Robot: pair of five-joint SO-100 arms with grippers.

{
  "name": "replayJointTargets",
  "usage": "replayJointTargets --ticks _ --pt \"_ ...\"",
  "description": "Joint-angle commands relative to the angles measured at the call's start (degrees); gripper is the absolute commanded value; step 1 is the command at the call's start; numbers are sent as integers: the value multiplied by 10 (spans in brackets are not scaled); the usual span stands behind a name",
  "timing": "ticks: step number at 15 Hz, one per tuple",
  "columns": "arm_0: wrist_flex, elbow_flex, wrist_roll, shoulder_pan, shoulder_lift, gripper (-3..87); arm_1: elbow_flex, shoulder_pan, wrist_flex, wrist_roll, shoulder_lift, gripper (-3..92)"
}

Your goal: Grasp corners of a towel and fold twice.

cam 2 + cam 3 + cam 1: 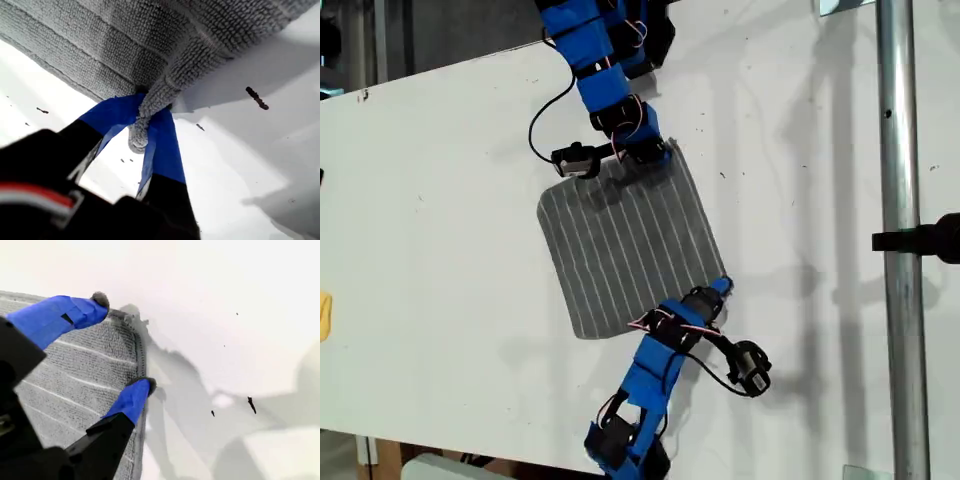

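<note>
The grey striped towel (pixel 630 250) lies spread on the white desk (pixel 440 200), about the middle of the exterior view, with its white stripes running from far to near. One arm reaches in from the far side and one from the near side, and both work at the towel's side toward the exterior view's right.

My first gripper (pixel 650 158) belongs to the far arm and sits at the towel's far right corner (pixel 672 150). In the first wrist view its blue fingers (pixel 167 145) are pressed together on that corner (pixel 137 140). The cloth is bunched into a narrow roll between them, and its rounded tip pokes out toward the camera. The towel (pixel 100 40) beside the pinch is raised off the desk, and there is a shadow beneath it.

My second gripper (pixel 712 292) belongs to the near arm and points along the towel's near edge toward the near right corner (pixel 716 284). In the second wrist view its fingers (pixel 132 400) are spread apart and hold nothing. One tip rests at the corner (pixel 127 317) and the other at the hemmed edge closer to the camera. The towel (pixel 75 380) lies flat under and between them.

A metal pole (pixel 895 200) stands at the exterior view's right, well apart from the towel.
</note>
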Motion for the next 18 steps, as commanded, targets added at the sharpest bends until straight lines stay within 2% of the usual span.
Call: replayJointTargets --ticks 1,3,10,14,18 --pt "-10 -36 10 -20 2 267 -37 -5 -10 -7 1 -2" --pt "-22 -44 18 -33 -12 261 -37 -5 -11 -7 1 -2" --pt "21 -52 31 -40 64 259 -37 4 -7 -16 1 -2" --pt "25 -52 42 -48 95 256 -39 7 -4 -18 2 -2" --pt "4 -50 42 -54 43 257 -40 6 -3 -19 2 -2"
